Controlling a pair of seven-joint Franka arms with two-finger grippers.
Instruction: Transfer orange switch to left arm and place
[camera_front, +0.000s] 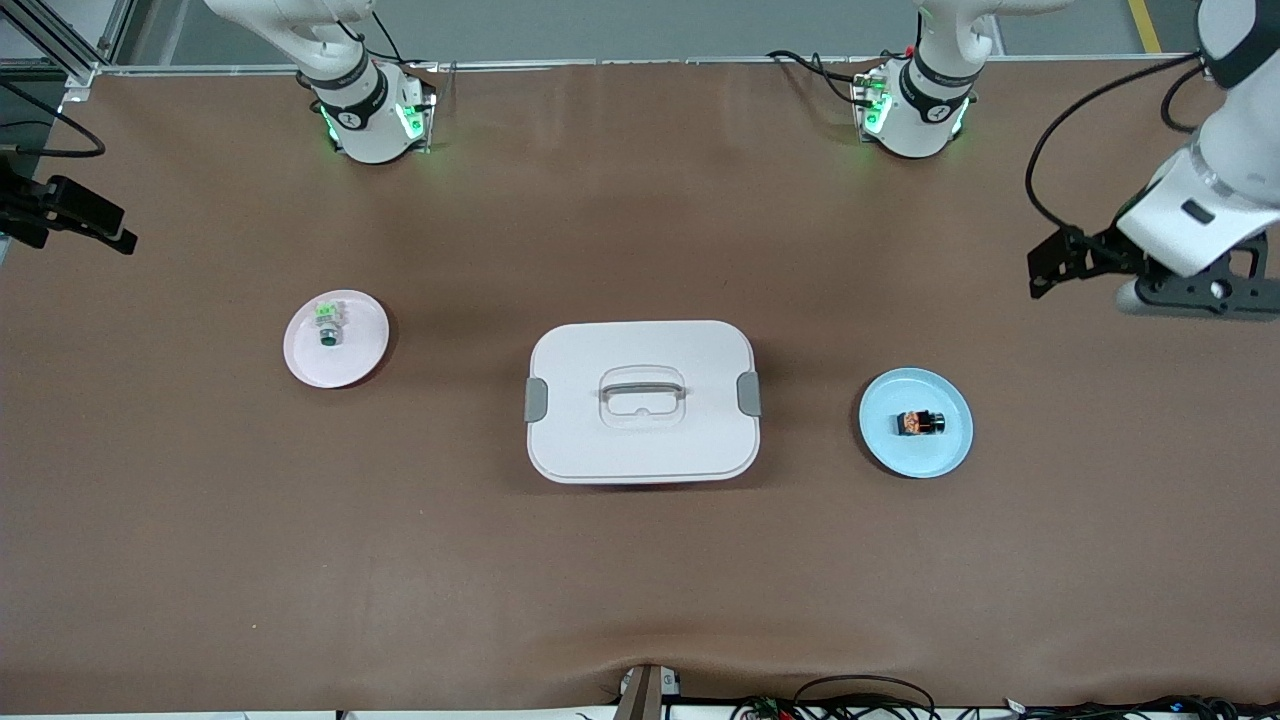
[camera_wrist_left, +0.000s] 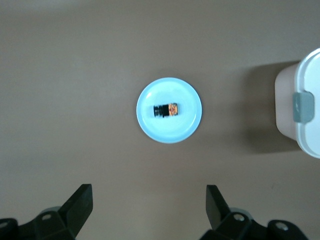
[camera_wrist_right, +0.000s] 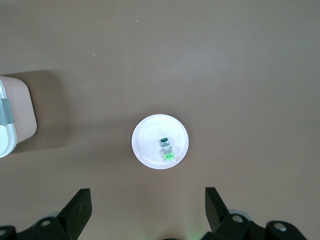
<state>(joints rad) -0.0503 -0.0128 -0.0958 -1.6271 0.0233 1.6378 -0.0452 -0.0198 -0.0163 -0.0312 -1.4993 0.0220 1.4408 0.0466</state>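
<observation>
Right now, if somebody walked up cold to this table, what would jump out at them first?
Probably the big white box in the middle of the brown table. Next, the two small plates flanking it: a blue plate holding the orange switch toward the left arm's end, and a white plate with a green-topped switch toward the right arm's end. Both grippers, left and right, hang open, each above its own plate.

Both wrist views cut off the box (camera_wrist_left: 305, 107) — the front view crops the left arm (camera_front: 1215, 190).
</observation>
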